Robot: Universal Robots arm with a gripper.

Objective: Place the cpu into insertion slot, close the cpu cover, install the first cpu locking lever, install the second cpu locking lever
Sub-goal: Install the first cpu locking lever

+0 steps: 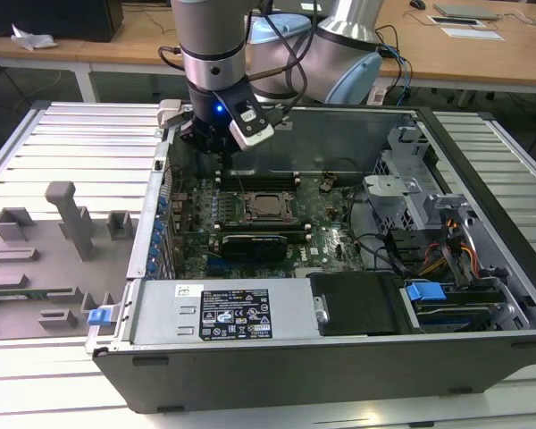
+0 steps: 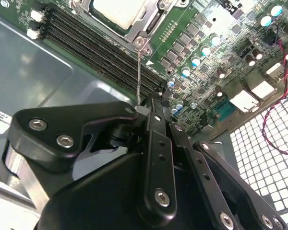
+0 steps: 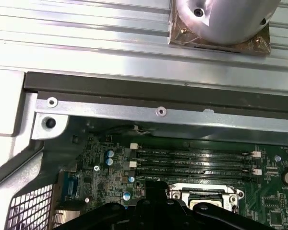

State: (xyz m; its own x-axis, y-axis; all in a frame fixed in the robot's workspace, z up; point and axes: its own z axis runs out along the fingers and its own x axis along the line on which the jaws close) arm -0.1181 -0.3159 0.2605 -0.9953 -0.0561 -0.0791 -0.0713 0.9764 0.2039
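In the exterior view the case lies open on top, so the room above the insertion slot at mid-frame is free from above. The gripper hangs over the board's upper left corner, near the case's left wall. The long black card borders the slot just below. The drive cage and loose cables crowd the right. The labelled metal box closes the lower edge.
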